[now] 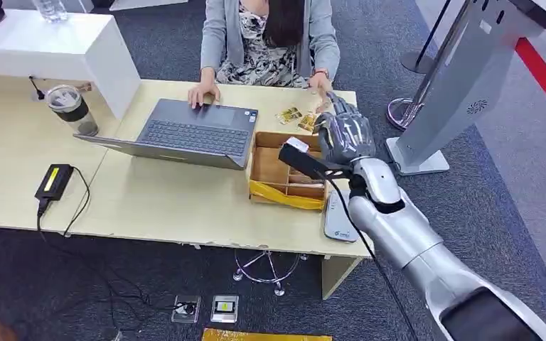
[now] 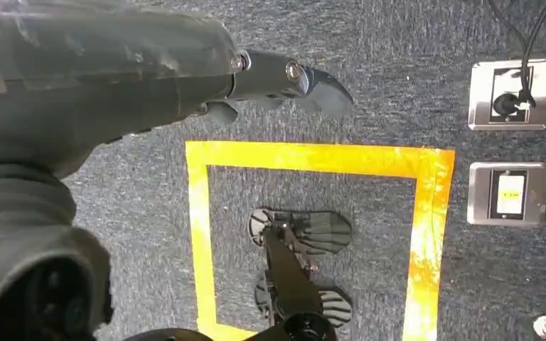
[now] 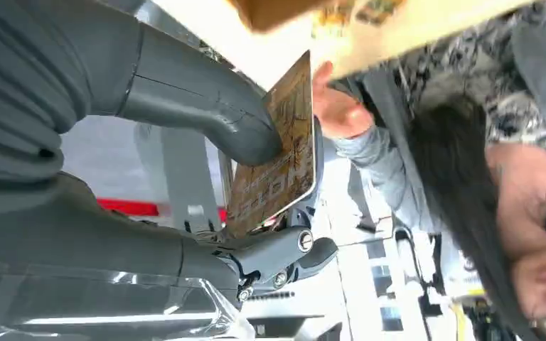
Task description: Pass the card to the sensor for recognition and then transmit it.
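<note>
The card (image 3: 277,153) is pinched in the right hand (image 3: 185,177), between its thumb and darker fingers.

Head view: the right hand (image 1: 343,131) sits right of centre, raised over the far right corner of the table (image 1: 163,199), just beyond a wooden box (image 1: 284,170) with compartments and yellow tape along its near edge. The card itself cannot be made out here behind the hand. A person (image 1: 270,35) sits at the top centre, one hand (image 1: 202,92) on an open laptop (image 1: 192,131), the other hand (image 1: 320,85) close to the robot's fingers. Two small cards (image 1: 297,117) lie on the table by the box's far side. A grey sensor pad (image 1: 338,217) lies at the table's right edge, just beside the box. A tumbler (image 1: 72,109) stands at upper left, a black adapter (image 1: 55,181) at left. A grey kiosk (image 1: 462,78) stands at upper right.

Left wrist view: the left hand (image 2: 114,78) fills the upper left, hanging over grey carpet (image 2: 370,85); whether its fingers are spread or curled I cannot tell. Yellow tape (image 2: 313,158) marks a square on the floor; two floor sockets (image 2: 510,142) sit at right.

Right wrist view: the card, brown with pale print, stands at centre, the thumb (image 3: 206,106) pressed on its face. The person's hand (image 3: 338,110) is just beside its edge; whether it touches I cannot tell.
</note>
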`<state>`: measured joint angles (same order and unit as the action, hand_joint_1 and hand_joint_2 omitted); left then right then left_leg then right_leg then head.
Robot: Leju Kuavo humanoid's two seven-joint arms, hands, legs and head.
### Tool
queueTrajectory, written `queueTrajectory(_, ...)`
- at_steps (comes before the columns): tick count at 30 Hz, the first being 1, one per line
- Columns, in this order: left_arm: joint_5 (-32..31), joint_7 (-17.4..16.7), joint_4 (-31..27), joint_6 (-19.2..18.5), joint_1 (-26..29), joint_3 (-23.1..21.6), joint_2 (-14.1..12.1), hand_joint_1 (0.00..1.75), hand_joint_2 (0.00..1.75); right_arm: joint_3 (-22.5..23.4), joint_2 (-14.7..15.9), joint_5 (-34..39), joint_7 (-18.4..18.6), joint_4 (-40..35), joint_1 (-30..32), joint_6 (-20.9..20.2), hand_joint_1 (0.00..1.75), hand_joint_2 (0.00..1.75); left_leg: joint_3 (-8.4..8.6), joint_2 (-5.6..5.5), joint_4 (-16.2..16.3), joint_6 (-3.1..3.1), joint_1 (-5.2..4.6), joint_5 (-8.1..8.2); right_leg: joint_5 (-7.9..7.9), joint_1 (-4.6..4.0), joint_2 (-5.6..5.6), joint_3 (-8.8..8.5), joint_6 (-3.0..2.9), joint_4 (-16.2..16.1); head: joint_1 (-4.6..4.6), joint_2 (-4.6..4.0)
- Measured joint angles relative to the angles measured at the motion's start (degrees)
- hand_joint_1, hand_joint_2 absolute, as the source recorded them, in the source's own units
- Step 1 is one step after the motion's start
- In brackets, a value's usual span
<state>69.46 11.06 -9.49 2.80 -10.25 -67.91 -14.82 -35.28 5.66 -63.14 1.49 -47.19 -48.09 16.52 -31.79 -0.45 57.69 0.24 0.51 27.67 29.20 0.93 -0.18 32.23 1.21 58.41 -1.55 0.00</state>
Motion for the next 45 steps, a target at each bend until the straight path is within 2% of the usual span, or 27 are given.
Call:
queueTrajectory(7, -0.3, 0.0, 0.0, -0.4, 0.0, 0.0, 0.0, 0.0, 0.0, -0.1, -0.8, -1.2, -0.7, 4.0, -3.2, 0.0, 1.75, 1.75, -0.02, -0.01, 0.0, 0.0, 0.0, 0.0, 0.0, 0.0, -0.01, -0.01, 0.0, 0.0, 0.0, 0.0)
queueTrajectory(19, -0.3, 0.0, 0.0, -0.7, 0.0, 0.0, 0.0, 0.0, 0.0, -0.2, -3.1, -1.7, -0.9, 8.5, -4.3, 0.3, 1.75, 1.75, -0.02, -0.01, 0.0, 0.0, 0.0, 0.0, 0.0, 0.0, -0.02, -0.01, 0.0, 0.0, 0.02, 0.0)
queueTrajectory(20, -0.3, 0.0, 0.0, -0.7, 0.0, 0.0, 0.0, 0.0, 0.0, -0.2, -3.3, -1.8, -0.9, 8.8, -4.4, 0.3, 0.0, 1.75, -0.02, -0.01, 0.0, 0.0, 0.0, 0.0, 0.0, 0.0, -0.03, -0.01, 0.0, 0.0, -0.02, 0.0)
queueTrajectory(21, -0.3, 0.0, 0.0, -0.7, 0.0, 0.0, 0.0, 0.0, 0.0, -0.2, -3.4, -1.8, -0.9, 9.1, -4.4, 0.3, 0.0, 1.75, -0.02, -0.01, 0.0, 0.0, 0.0, 0.0, 0.0, 0.0, -0.03, -0.01, 0.0, 0.0, 0.0, 0.0)
queueTrajectory(22, -0.3, 0.0, 0.0, -0.7, 0.0, 0.0, 0.0, 0.0, 0.0, -0.2, -3.5, -1.8, -1.0, 9.2, -4.5, 0.2, 0.0, 0.0, -0.02, -0.01, 0.0, 0.0, 0.0, 0.0, 0.0, 0.0, -0.03, -0.01, 0.0, 0.0, 0.0, 0.0)
queueTrajectory(27, -0.2, 0.0, 0.0, -0.8, 0.0, 0.0, 0.0, 0.0, 0.0, -0.3, -4.2, -1.6, -1.9, 10.3, -4.9, -0.9, 0.0, 0.0, -0.02, -0.01, 0.0, 0.0, 0.0, 0.0, 0.0, 0.0, -0.02, 0.0, 0.0, 0.0, 0.0, 0.0)
queueTrajectory(35, 0.1, 0.0, 0.0, -0.8, 0.0, 0.0, 0.0, 0.0, 0.0, -0.2, -4.1, -1.4, -2.1, 11.1, -6.2, -0.5, 0.0, 0.0, -0.01, 0.0, 0.0, 0.0, 0.0, 0.0, 0.0, 0.0, 0.01, 0.02, 0.0, 0.0, 0.0, 0.0)
queueTrajectory(40, 0.2, 0.0, 0.0, -0.8, 0.2, 0.0, -0.1, 0.0, 0.0, 1.2, -1.3, 3.3, -3.0, 11.7, -7.5, -0.2, 0.0, 0.0, 0.01, -0.02, 0.0, 0.0, -0.01, 0.0, 0.0, 0.01, -0.05, 0.03, 0.0, 0.0, 0.0, 0.0)
queueTrajectory(45, 0.1, -0.2, 0.0, -0.7, 0.5, 0.0, -0.4, 0.0, 0.0, 4.7, 4.4, 6.6, -4.3, 13.5, -9.1, 1.2, 0.0, 0.0, -0.01, -0.04, 0.0, 0.01, -0.07, 0.0, -0.01, 0.06, -0.08, 0.03, 0.01, 0.0, -0.02, 0.0)
